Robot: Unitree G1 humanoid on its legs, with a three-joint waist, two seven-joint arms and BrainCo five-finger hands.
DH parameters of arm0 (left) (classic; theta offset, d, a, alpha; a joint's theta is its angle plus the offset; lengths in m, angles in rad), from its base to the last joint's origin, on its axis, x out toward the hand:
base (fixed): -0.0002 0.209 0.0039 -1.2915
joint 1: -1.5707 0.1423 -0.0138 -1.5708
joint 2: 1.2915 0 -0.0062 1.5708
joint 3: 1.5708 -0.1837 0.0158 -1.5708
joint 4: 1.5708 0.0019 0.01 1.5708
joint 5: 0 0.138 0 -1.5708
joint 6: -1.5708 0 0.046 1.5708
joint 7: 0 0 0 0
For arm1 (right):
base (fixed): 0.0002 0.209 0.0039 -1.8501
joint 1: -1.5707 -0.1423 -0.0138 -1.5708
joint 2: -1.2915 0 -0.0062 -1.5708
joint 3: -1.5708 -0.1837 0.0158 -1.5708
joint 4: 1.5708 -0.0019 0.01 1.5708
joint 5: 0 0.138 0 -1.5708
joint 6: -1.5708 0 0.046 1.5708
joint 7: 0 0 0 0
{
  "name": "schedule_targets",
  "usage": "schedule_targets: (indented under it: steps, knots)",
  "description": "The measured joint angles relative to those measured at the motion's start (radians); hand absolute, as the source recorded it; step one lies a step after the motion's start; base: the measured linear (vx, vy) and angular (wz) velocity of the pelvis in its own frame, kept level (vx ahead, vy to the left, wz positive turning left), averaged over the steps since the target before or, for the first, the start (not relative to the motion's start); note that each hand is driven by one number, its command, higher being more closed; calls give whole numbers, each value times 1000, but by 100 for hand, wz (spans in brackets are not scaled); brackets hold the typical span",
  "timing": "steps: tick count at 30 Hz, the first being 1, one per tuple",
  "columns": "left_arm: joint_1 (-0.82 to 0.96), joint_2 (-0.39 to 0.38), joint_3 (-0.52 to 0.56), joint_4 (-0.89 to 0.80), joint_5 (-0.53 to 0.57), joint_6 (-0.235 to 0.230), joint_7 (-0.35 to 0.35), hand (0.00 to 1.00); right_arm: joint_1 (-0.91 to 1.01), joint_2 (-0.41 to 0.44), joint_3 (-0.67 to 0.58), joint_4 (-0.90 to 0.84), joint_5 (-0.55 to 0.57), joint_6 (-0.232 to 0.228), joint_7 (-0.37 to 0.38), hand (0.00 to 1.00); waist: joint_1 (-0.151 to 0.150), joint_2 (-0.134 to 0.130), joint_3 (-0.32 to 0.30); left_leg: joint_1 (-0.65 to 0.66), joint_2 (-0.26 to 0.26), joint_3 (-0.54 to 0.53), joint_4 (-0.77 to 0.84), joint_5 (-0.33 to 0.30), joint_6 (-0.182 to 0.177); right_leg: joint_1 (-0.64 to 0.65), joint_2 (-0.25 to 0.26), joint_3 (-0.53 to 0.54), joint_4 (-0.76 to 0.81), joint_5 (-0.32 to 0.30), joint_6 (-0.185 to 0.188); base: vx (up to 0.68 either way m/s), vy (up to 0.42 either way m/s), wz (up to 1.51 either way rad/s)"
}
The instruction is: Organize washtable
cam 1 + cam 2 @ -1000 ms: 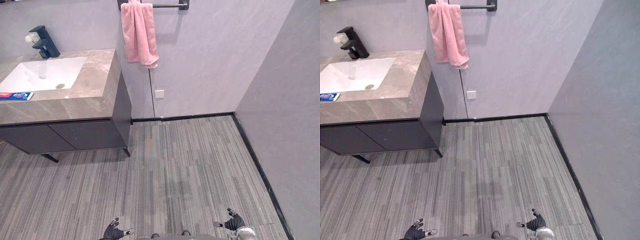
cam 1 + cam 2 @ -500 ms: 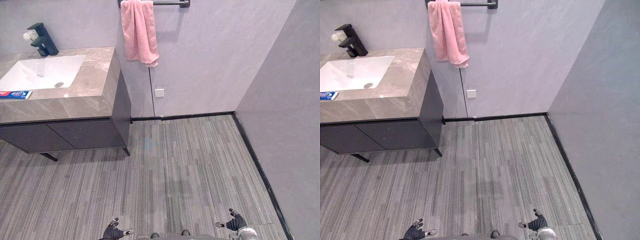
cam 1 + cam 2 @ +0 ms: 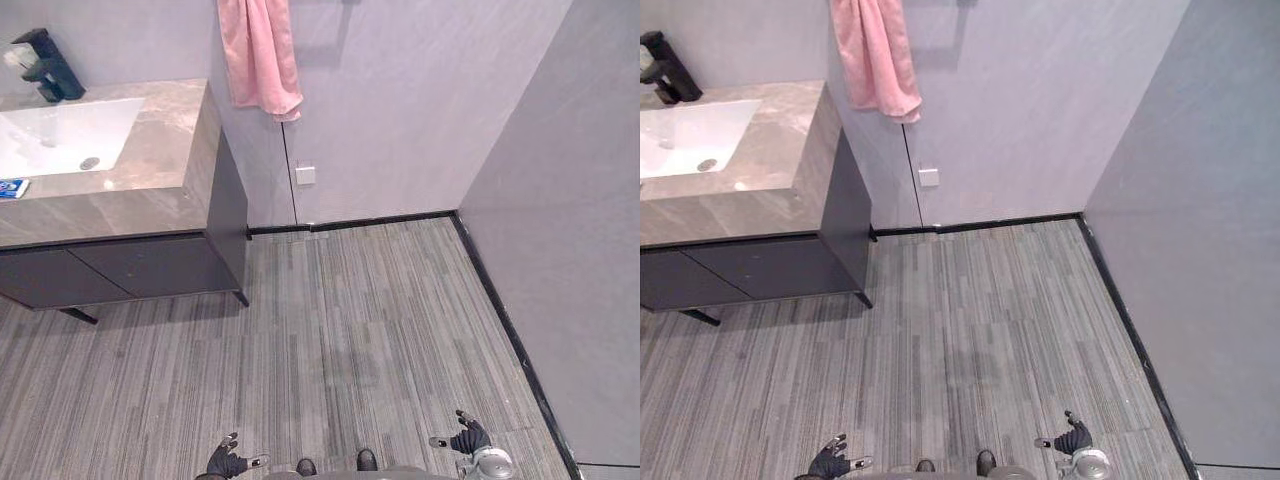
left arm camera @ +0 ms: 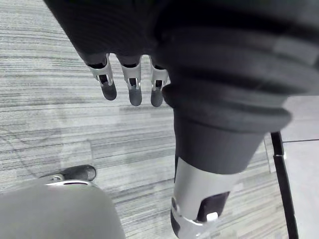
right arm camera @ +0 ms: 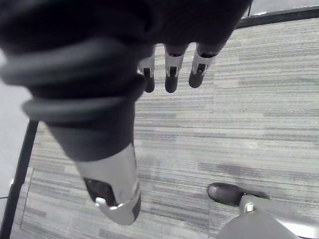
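- Washtable [image 3: 165, 150] stood at the far left against the grey wall, with a stone-look top over a dark cabinet [image 3: 130, 265].
- A white basin [image 3: 60, 135] was sunk into the top, with its drain [image 3: 90, 162] visible. A black faucet [image 3: 45, 65] stood at the basin's back edge.
- A small blue-and-red item [image 3: 12, 187] lay on the counter in front of the basin. It was possibly a toothpaste tube, but it was cut off at the picture's edge and too small to be sure.
- A pink towel [image 3: 258, 55] hung on the wall just right of the washtable, with its lower end near the level of the counter top.
- A white wall plate [image 3: 305, 175] sat below the towel, and a black skirting [image 3: 350, 222] ran along the foot of the wall.
- The left hand [image 3: 226, 463] hung low over the grey striped floor [image 3: 350, 320], well away from the washtable. Its fingers [image 4: 132, 89] were straight and relaxed and held nothing.
- The right hand [image 3: 468, 438] also hung low, nearer the right-hand wall. Its fingers [image 5: 171, 74] were likewise loose and empty.
- Neither hand touched any item on the counter.
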Motion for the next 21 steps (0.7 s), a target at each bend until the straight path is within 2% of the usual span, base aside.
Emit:
schedule_targets:
  steps: [3,4,5,6,7,8,10,12,13,14,15,16,17,18,19,20,21]
  knots:
    - [-17,5,0,-21,-4,0,0,0,-5,-2,-1,1,0,5,1,0,11,12,10,-17,0,14,69,-56,10,-67,-3,3,161,-87,31,107,59,-14]
    - [-23,6,-1,-27,-6,0,0,0,-6,-1,-1,0,1,6,2,0,11,19,14,-14,0,13,87,-72,18,-105,-9,-22,262,-119,69,105,76,5]
    - [-32,8,-1,-29,-6,-1,0,0,-10,1,0,0,2,9,3,0,11,23,21,-2,-3,13,97,-78,16,-156,-17,-52,401,-139,85,110,85,10]
    - [-36,10,-1,-29,-7,-1,0,0,-13,3,0,0,2,11,4,0,11,22,26,8,-6,12,96,-78,17,-184,-24,-65,476,-141,83,119,94,21]
    - [-43,18,-5,-31,-7,-1,0,0,-16,9,1,-1,2,11,5,0,10,14,40,37,-19,2,94,-80,21,-242,-51,-102,640,-144,80,147,76,34]
    - [-49,28,-12,-31,-8,-1,0,0,-13,13,2,0,3,11,8,0,6,21,51,59,-29,-21,94,-109,53,-293,-81,-144,760,-174,71,202,65,36]
    - [-64,38,-14,-31,-8,0,0,0,-23,16,2,-2,7,10,9,0,1,1,71,97,-38,-51,93,-133,61,-330,-112,-187,810,-218,59,235,11,38]
    - [-63,38,-15,-30,-9,1,0,0,-37,7,7,-4,7,9,10,0,-15,13,80,133,-7,-78,75,-149,54,-377,-104,-252,733,-235,50,287,-47,41]
    - [-66,35,-16,-30,-9,1,0,0,-37,5,11,-9,7,8,10,0,-18,20,85,145,9,-85,67,-151,50,-388,-94,-268,694,-232,46,422,-102,43]
    - [-80,30,-20,-30,-9,0,0,0,-40,-1,16,-17,12,-2,8,0,-21,34,96,172,49,-102,50,-152,46,-425,-62,-302,583,-206,23,384,-105,37]
    - [-84,30,-22,-30,-9,0,0,0,-37,-3,20,-20,12,-5,10,0,-24,31,98,178,58,-109,51,-151,44,-435,-55,-310,527,-178,18,450,-123,43]
    - [-84,33,-31,-29,-8,-1,0,0,-33,-2,23,-20,11,-6,10,0,-23,15,95,187,58,-118,53,-146,16,-442,-48,-307,438,-121,11,497,-169,47]
    - [-84,34,-49,-29,-7,-1,-3,0,-19,-3,22,-17,11,-3,10,0,-27,-2,90,204,56,-140,63,-165,-20,-443,-48,-290,361,-24,-32,533,-192,55]
    - [-83,29,-47,-25,-6,-1,-3,0,-9,-4,21,-16,11,-1,10,0,-32,-5,89,218,60,-156,71,-177,-40,-440,-57,-287,377,59,-78,546,-204,49]
    - [-90,3,-41,-23,-6,-3,-1,0,-14,-8,18,-10,11,7,9,0,-32,25,91,213,99,-160,116,-170,-70,-430,-36,-320,420,16,-95,557,-218,36]
    - [-93,-7,-36,-23,-6,-3,-2,0,-15,2,12,-11,12,9,4,0,-32,28,92,169,106,-160,212,-121,-144,-404,-29,-324,407,-22,-104,553,-224,19]
    - [-93,-15,-29,-23,-6,-3,-2,0,-14,1,12,-12,12,9,2,0,-30,32,94,141,110,-166,284,-88,-154,-379,-24,-327,390,-29,-112,565,-248,10]
